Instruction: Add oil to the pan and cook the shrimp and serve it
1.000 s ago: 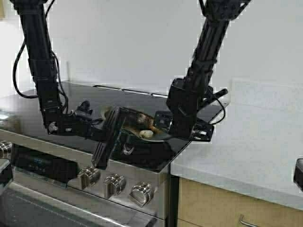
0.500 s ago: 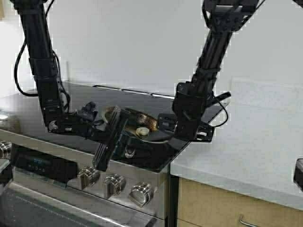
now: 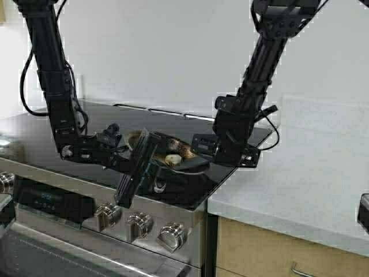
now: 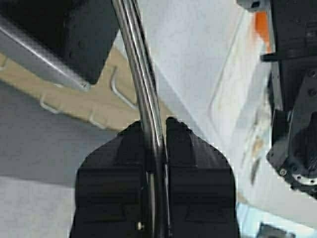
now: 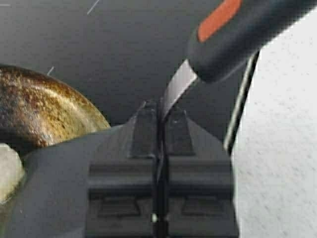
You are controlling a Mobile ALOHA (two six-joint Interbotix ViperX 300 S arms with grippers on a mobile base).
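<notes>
The pan is held over the black stovetop, its browned inside showing in the right wrist view. My left gripper is shut on the pan's thin steel handle, which runs up between the jaws. A pale shrimp lies in the pan, next to a dark spatula blade. My right gripper is shut on the spatula's flat metal shank, below its black handle with an orange patch. A bit of shrimp shows at that view's edge. The oil is out of view.
Steel knobs line the stove's front. A pale countertop adjoins the stove on the right, above wooden cabinets. A white wall stands behind the stove. The left wrist view shows something orange past the other arm.
My right arm has moved slightly with the spatula. The left gripper and the pan edged right, and the shrimp slid a little left in the pan.
</notes>
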